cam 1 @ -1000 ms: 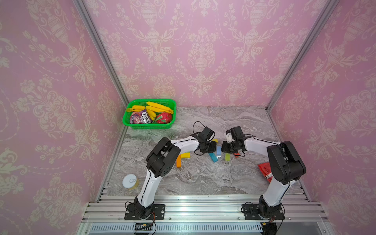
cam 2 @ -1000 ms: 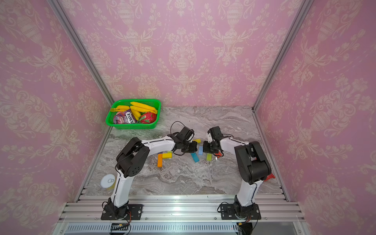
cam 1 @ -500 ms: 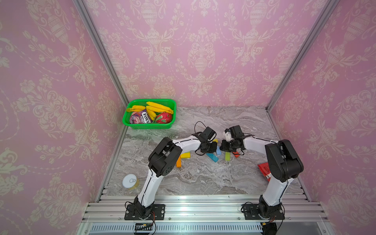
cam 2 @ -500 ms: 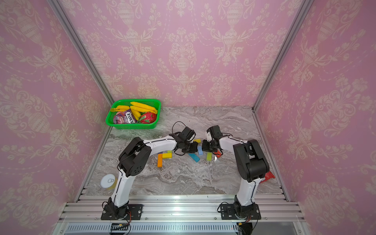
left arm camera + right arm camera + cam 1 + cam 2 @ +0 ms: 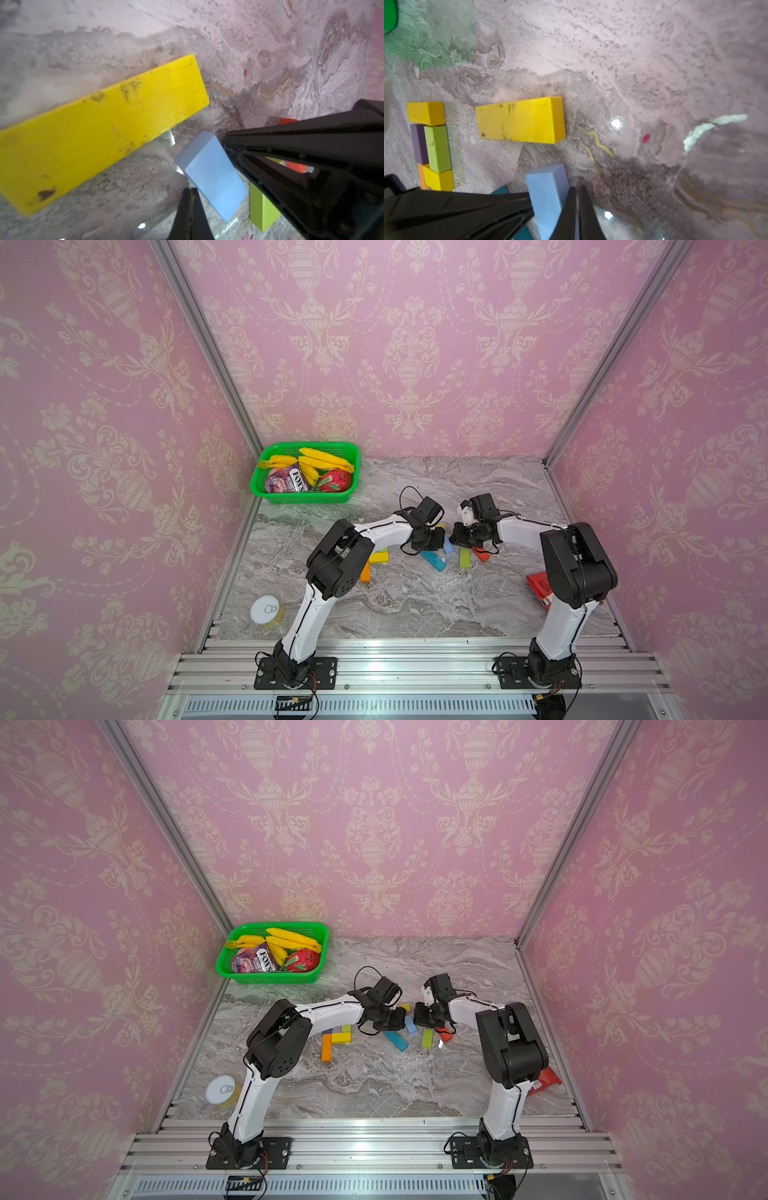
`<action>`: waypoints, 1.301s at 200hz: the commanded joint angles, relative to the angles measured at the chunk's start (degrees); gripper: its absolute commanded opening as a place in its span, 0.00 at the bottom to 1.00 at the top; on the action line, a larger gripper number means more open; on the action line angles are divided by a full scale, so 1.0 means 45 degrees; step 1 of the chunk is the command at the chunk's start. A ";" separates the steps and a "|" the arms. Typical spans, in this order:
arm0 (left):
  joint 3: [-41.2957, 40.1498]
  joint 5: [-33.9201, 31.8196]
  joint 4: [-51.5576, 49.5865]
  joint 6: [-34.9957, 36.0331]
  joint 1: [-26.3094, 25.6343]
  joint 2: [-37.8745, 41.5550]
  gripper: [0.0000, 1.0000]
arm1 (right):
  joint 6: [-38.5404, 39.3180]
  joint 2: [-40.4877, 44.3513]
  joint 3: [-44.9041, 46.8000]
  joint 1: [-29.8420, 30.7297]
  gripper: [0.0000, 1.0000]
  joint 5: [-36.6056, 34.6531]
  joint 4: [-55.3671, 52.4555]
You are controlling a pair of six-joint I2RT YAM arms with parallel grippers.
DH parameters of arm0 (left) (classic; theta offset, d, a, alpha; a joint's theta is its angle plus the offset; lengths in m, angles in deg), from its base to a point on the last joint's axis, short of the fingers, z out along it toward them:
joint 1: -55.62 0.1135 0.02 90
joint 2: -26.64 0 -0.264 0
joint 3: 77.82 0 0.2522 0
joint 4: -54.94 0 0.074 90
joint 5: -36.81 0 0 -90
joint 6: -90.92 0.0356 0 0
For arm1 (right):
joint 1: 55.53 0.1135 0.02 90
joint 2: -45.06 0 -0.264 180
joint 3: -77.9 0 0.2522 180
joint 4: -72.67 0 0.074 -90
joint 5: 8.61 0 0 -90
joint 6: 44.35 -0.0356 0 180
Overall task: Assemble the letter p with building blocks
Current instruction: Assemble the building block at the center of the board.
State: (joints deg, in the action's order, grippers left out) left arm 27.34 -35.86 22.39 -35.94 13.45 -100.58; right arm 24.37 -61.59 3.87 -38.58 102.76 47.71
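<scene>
A small light blue rectangular block (image 5: 410, 1024) lies on the grey marble-patterned tabletop (image 5: 374, 1085), and both arms reach in low beside it. The black left gripper (image 5: 190, 193) sits along one long side of the light blue block, its jaws pressed fully together with nothing between them. The black right gripper (image 5: 577, 191) sits along the opposite long side, its jaws closed to a hairline slit and likewise empty. Each gripper is tight against the light blue block, but I cannot tell whether either touches it.

Just beyond the light blue block, toward the back wall, lies a long flat yellow block (image 5: 519, 120) with scuffed paint. On its near side, toward the arm bases, a teal block (image 5: 395, 1041) lies slanted. On its right-arm side, a lime green block (image 5: 427, 1038) and a red block (image 5: 445, 1036) lie close by, next to each other. Well apart on its left-arm side is a packed group, touching one another: a short yellow block (image 5: 426, 113), a purple block (image 5: 418, 143), a second lime green block (image 5: 438, 148), a second short yellow block (image 5: 439, 179) and an orange block (image 5: 421, 176).

Far from the light blue block, in the back corner on the left-arm side, a green plastic mesh basket (image 5: 307, 499) holds yellow bananas (image 5: 324, 458). A red snack packet (image 5: 548, 1079) lies well off on the right-arm side, partly behind that arm.
</scene>
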 commanded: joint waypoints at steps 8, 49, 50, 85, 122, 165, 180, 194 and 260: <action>0.0432 -0.0379 -0.0429 0.0290 0.0049 -0.0386 0.00 | -0.0056 -0.0699 -0.0150 -0.0035 0.10 0.0030 -0.0526; 0.0530 -0.0456 -0.0572 0.0303 0.0358 -0.0411 0.00 | -0.0057 -0.0861 -0.0308 -0.0096 0.10 0.0079 -0.0674; 0.0530 -0.0453 -0.0572 0.0312 0.0372 -0.0406 0.00 | -0.0057 -0.0866 -0.0313 -0.0105 0.10 0.0087 -0.0664; 0.0607 -0.0412 -0.0571 0.0319 0.0484 -0.0476 0.00 | -0.0066 -0.1006 -0.0438 -0.0134 0.10 0.0127 -0.0738; 0.0704 -0.0373 -0.0606 0.0300 0.0504 -0.0562 0.00 | -0.0057 -0.1085 -0.0532 -0.0166 0.10 0.0106 -0.0849; 0.0812 -0.0216 -0.0627 0.0262 0.0502 -0.0648 0.00 | -0.0057 -0.1049 -0.0459 -0.0192 0.10 0.0002 -0.0984; 0.0563 -0.0279 -0.0630 0.0234 0.0503 -0.0419 0.00 | -0.0038 -0.0922 -0.0276 -0.0229 0.10 -0.0022 -0.1046; 0.0233 -0.0420 -0.0625 0.0217 0.0503 -0.0146 0.00 | -0.0018 -0.0784 -0.0109 -0.0285 0.10 -0.0061 -0.1073; -0.0811 -0.0260 -0.0296 0.0042 0.0256 0.0614 0.00 | 0.0080 -0.0038 0.0712 -0.0310 0.10 -0.0147 -0.1270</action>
State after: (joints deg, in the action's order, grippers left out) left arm 25.94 -36.15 22.46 -35.98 15.27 -99.70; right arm 24.39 -62.29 3.67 -39.54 104.99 48.04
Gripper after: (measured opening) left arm 0.047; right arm 0.099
